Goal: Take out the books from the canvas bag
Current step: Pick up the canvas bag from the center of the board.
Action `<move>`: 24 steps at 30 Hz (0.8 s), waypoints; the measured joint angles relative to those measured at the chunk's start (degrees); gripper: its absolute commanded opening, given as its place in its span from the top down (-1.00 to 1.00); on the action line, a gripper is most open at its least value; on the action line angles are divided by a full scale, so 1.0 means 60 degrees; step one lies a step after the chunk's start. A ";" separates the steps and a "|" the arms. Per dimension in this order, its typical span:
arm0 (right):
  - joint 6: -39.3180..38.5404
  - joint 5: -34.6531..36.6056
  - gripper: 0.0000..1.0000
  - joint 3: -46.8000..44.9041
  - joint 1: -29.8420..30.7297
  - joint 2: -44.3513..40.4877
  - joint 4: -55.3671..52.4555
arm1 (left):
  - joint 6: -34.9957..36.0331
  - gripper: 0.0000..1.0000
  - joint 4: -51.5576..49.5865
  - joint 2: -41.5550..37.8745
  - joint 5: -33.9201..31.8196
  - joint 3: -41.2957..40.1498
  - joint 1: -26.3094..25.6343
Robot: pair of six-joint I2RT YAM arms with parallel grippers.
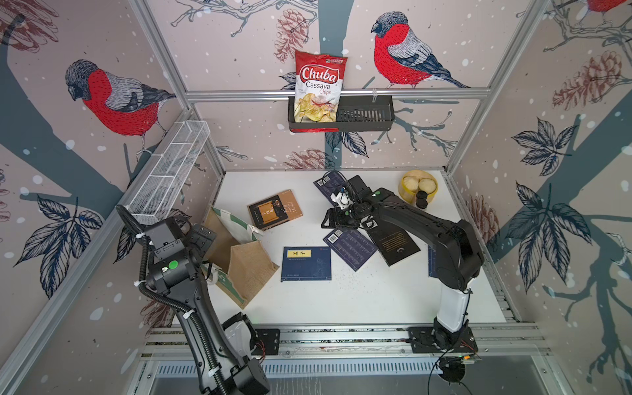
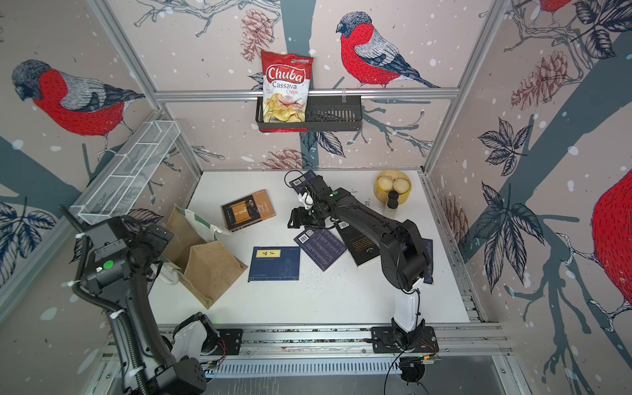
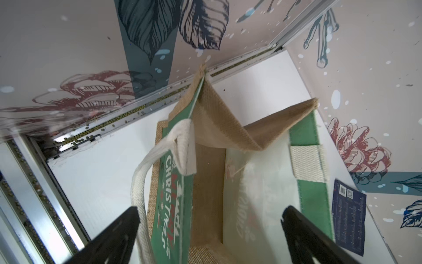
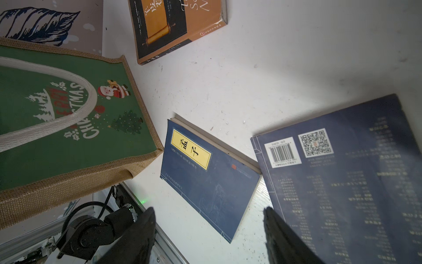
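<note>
Left gripper [image 3: 211, 208]: I saw its jaws spread wide, with nothing clamped. It hung over the open mouth of the canvas bag [image 3: 206, 182].
Right gripper [image 4: 209, 209]: I read its jaws as parted and holding nothing. It hung above the table [image 1: 359, 301], over the books.
Canvas bag position: it sat at the left side of the table in both top views [image 1: 251, 270], and it looked upright, mouth facing up.
Canvas bag interior: the left wrist view showed me white lining and a burlap base.
Brown book [image 1: 275, 209]: it lay flat, just beyond the bag.
Yellow-labelled navy book [image 1: 306, 264]: it lay flat, just beside the bag's burlap end.
Barcoded navy book [image 1: 350, 248]: it lay flat, with one corner over the yellow-labelled book's corner in the right wrist view.
Black book [image 1: 396, 246]: it lay partly under the right arm, its edge over the barcoded navy book.
Far navy book [image 1: 330, 183]: it lay near the back wall.
Sixth book [image 1: 431, 261]: I saw only a navy sliver behind the right arm.
Chips bag [image 1: 319, 89]: it stood in the black basket [image 1: 366, 114] on the back rail.
</note>
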 measured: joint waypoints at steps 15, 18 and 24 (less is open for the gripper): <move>-0.0794 0.0874 -0.49 0.3009 0.1249 0.1384 -0.1042 | 0.0488 -0.91 0.0390 -0.0058 0.1606 0.1133 -0.1206; -0.0761 0.0943 -0.49 0.2699 0.1191 0.1275 -0.0954 | 0.0645 -0.91 0.0754 0.0076 0.1647 0.1268 -0.1337; -0.0262 0.0980 -0.49 0.1617 0.0557 0.0543 -0.0474 | 0.0820 -0.89 0.1344 0.0535 0.1698 0.1348 -0.2269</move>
